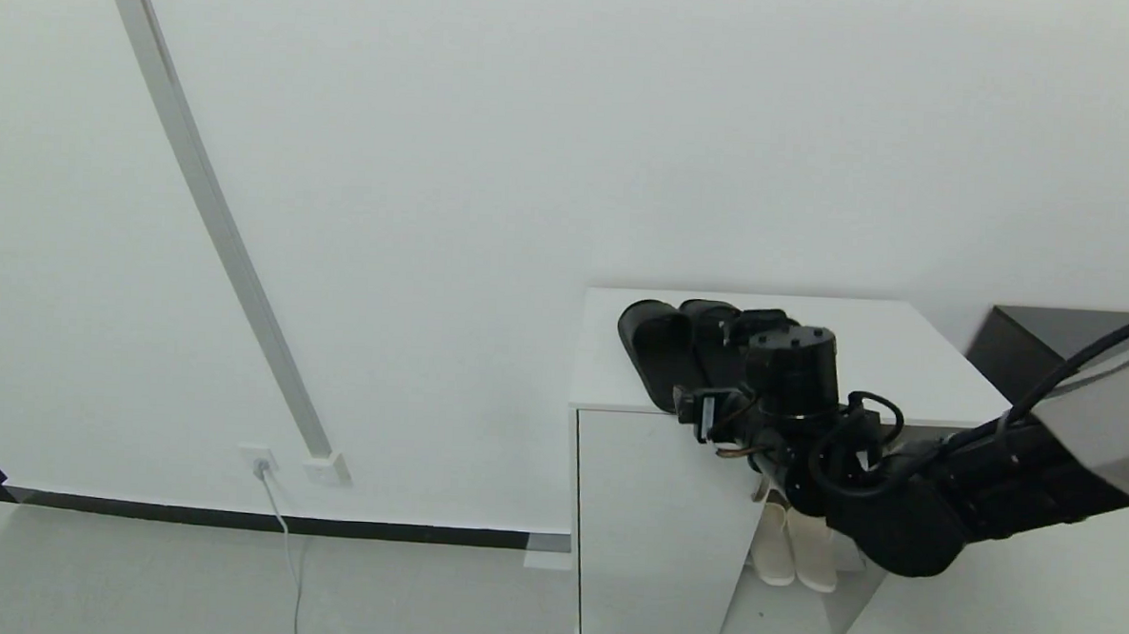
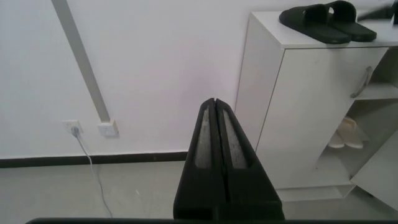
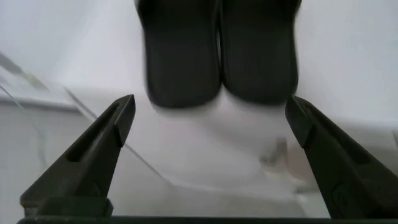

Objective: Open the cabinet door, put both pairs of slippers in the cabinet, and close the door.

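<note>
Cabinet [image 1: 906,360] stood open on one side, with white slippers [image 1: 793,546] side by side in its lower compartment. Black slippers [image 1: 668,350] lay together on the cabinet's top, near the front edge. The right gripper [image 3: 210,106] hovered just before them, fingers spread wide and gripping nothing. The left gripper [image 2: 215,102] hung well apart from the cabinet, fingers pressed together, empty

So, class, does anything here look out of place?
The black slippers lie on top of the white cabinet, near its front edge, rather than inside it, where the white slippers stand.
</note>
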